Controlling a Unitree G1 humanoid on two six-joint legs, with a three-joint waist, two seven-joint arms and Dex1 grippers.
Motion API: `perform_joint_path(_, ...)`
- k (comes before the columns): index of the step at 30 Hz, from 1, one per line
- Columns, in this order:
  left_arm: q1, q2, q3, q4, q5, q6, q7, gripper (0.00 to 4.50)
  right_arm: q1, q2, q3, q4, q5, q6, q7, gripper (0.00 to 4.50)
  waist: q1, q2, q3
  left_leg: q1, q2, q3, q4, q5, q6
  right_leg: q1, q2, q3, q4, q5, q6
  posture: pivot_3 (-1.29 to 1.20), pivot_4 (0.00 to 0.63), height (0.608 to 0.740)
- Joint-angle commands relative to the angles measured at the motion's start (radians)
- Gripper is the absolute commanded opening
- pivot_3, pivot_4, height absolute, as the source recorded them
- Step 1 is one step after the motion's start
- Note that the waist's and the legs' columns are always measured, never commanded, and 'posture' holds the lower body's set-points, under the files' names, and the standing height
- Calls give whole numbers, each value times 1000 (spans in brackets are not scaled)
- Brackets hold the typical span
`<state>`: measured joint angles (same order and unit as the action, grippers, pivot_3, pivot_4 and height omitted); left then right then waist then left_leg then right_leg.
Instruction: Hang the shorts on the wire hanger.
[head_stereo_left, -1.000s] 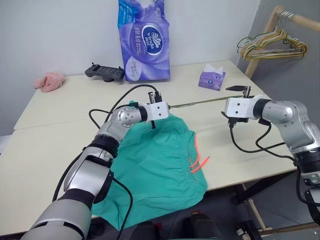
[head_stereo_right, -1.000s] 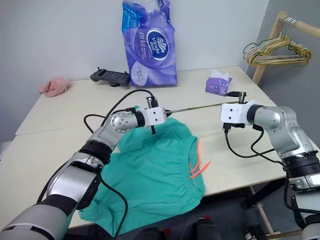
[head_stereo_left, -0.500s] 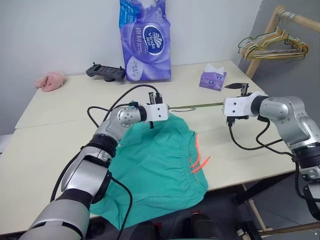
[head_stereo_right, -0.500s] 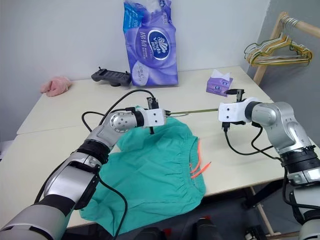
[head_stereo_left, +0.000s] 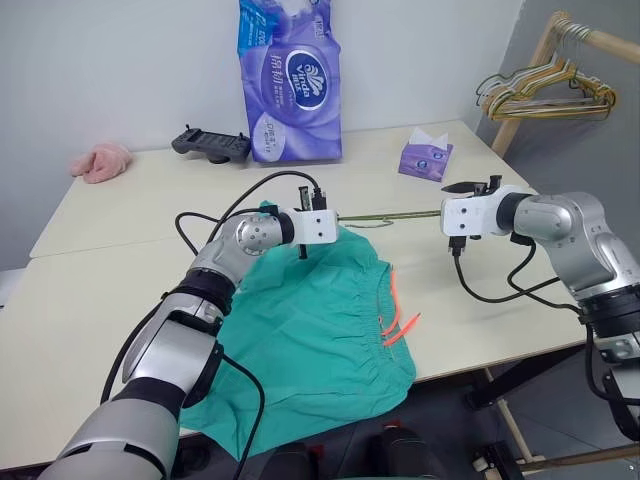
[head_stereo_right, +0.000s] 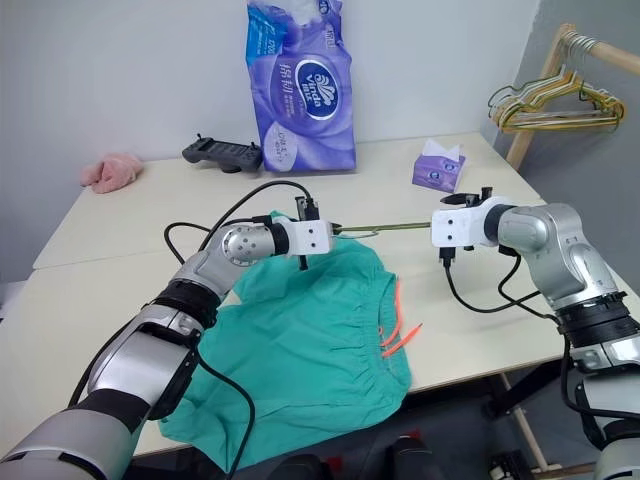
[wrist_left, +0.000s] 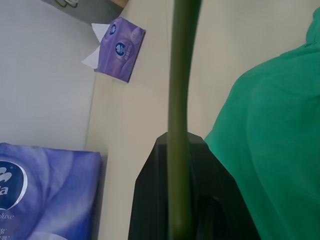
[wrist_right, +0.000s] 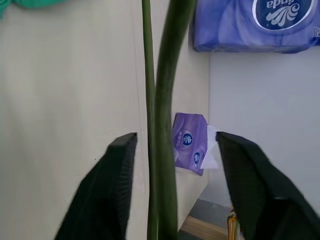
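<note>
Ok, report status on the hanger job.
Left gripper shut on wire hanger. Right gripper open around its far end. Shorts flat on table, unhung. Nothing blocking.

Two arms of rounded silver-grey metallic shells, segmented, with black collars at the joints and a domed, polished elbow housing on each. Each wrist ends in a white box-shaped block, the left gripper (head_stereo_left: 312, 196) and right gripper (head_stereo_left: 470, 187) each fitted with two black fingers (wrist_right: 105, 192) that are flat, angular, matte plastic plates tapering toward the tip. Loose black cables loop outside the shells, one arching over the left forearm to the white block, another hanging in a curve beneath the right wrist.
</note>
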<state>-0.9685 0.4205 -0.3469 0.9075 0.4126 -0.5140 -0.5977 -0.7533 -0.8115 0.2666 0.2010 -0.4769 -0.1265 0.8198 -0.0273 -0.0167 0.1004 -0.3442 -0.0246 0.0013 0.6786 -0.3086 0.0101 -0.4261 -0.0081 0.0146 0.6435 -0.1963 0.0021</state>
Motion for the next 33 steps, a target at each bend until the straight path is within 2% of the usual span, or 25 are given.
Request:
perform_joint_path(1, -8, 15, 13, -39, -10, -12, 13, 0, 0, -28, -33, -23, 8, -12, -8, 1134, 0, 0, 0, 0, 0, 0, 0, 0, 0, 0, 0, 0, 0, 0, 0, -17, 65, 740)
perform_joint_path(4, -12, 13, 13, -35, -10, -10, 15, 0, 1, -40, -34, -19, 4, -18, -10, 91, 0, 0, 0, 0, 0, 0, 0, 0, 0, 0, 0, 0, 0, 0, 0, -17, 66, 740)
perform_joint_path(15, -19, -1, 22, -33, -24, -11, 24, 0, 21, -33, -38, -68, -1, 3, -18, 38, 0, 0, 0, 0, 0, 0, 0, 0, 0, 0, 0, 0, 0, 0, 0, -25, 69, 740)
perform_joint_path(18, -16, -6, 35, -38, -51, -9, 12, 662, 15, -29, -39, -66, -2, 2, -28, 0, 0, 0, 0, 0, 0, 0, 0, 0, 0, 0, 0, 0, 0, 0, 0, -23, 65, 740)
perform_joint_path(30, 5, 36, 65, -90, -136, -6, -94, 4412, 43, -33, -56, -67, 29, 34, -8, 0, 0, 0, 0, 0, 0, 0, 0, 0, 0, 0, 0, 0, 0, 0, 0, -9, 49, 740)
perform_joint_path(33, 43, 71, 74, -171, -201, 6, -208, 4467, 80, -48, -78, -79, 51, 67, 2, 0, 1, 0, 0, 0, 0, 0, 0, 0, 0, 0, 0, 0, 0, 0, 0, -7, 48, 740)
